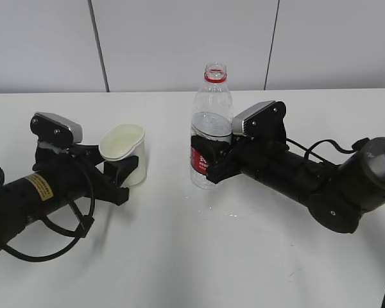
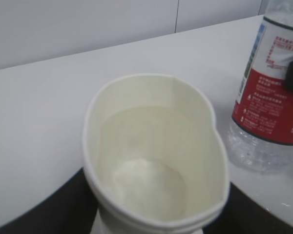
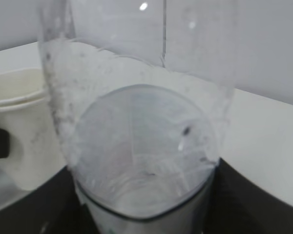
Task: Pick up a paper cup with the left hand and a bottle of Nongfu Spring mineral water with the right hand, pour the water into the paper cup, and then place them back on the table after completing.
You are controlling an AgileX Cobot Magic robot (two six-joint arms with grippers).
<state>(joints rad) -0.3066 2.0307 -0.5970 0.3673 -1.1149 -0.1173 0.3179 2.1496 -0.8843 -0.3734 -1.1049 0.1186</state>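
Observation:
My left hand (image 1: 124, 170) is shut on a white paper cup (image 1: 124, 146), squeezing its rim into an oval, low at the table (image 1: 179, 256). In the left wrist view the cup (image 2: 151, 161) fills the middle, with clear water (image 2: 146, 146) in its lower part and black fingers (image 2: 49, 209) on both sides. My right hand (image 1: 210, 160) is shut on the upright, uncapped Nongfu Spring bottle (image 1: 212, 106) with its red label, base on the table. In the right wrist view the bottle (image 3: 141, 122) stands between the jaws, partly filled with water.
Cup and bottle stand side by side, about a hand's width apart. A few small water drops (image 1: 212, 210) lie on the white tabletop in front of the bottle. A grey panelled wall (image 1: 179, 38) runs behind the table's far edge.

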